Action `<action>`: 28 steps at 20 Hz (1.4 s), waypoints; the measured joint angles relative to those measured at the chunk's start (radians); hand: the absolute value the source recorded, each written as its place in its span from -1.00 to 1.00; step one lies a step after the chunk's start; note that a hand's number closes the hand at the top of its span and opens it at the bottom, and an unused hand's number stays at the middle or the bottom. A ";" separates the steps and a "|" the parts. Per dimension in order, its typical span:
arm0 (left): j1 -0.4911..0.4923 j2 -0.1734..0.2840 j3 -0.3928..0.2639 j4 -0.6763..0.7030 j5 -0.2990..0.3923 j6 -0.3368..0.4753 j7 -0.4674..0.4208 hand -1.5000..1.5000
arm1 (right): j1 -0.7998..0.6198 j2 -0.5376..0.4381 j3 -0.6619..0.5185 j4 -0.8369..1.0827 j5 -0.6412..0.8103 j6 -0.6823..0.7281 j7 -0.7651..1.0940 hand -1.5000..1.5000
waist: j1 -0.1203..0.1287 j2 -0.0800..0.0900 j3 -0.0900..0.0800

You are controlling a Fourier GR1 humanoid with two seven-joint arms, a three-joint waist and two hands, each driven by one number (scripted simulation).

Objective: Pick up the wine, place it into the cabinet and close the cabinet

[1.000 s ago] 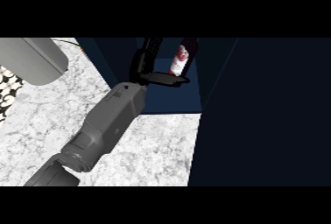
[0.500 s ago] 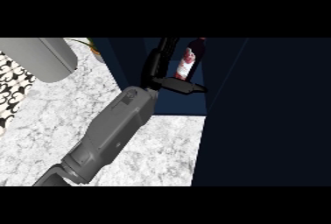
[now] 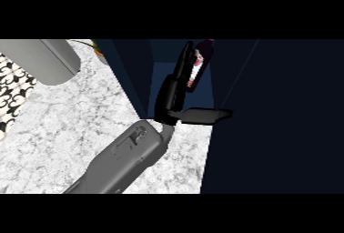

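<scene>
wine (image 3: 199,61) stands inside the dark cabinet (image 3: 282,113) at 12 o'clock, top of frame; left hand (image 3: 176,93) beside it, fingers straight along its left side, thumb stuck out to 3 o'clock, not curled round. Risk: pulling the hand out could clip the bottle and tip it. Cabinet wall close at 3 o'clock crowds the forearm (image 3: 128,157); grey cylinder (image 3: 40,59) at 10 o'clock on the marble counter (image 3: 67,127), right hand unseen
</scene>
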 measured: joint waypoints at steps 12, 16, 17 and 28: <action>0.364 0.008 -0.202 -0.459 -0.081 0.233 0.025 1.00 | 0.004 -0.003 0.023 -0.008 0.021 -0.017 -0.006 -1.00 | -0.011 0.006 0.000; 0.466 0.065 -0.258 -0.612 -0.107 0.235 0.054 1.00 | -0.035 -0.023 0.030 -0.011 0.029 -0.034 0.027 -1.00 | -0.014 0.005 -0.001; 0.500 0.080 -0.278 -0.639 -0.111 0.223 0.046 1.00 | -0.027 -0.023 0.038 -0.013 0.034 -0.035 0.027 -1.00 | -0.014 0.006 -0.001; 0.777 0.372 -0.279 -0.923 -0.067 0.035 -0.031 1.00 | -0.035 0.005 0.166 -0.015 0.015 0.021 0.017 1.00 | -0.008 0.007 -0.001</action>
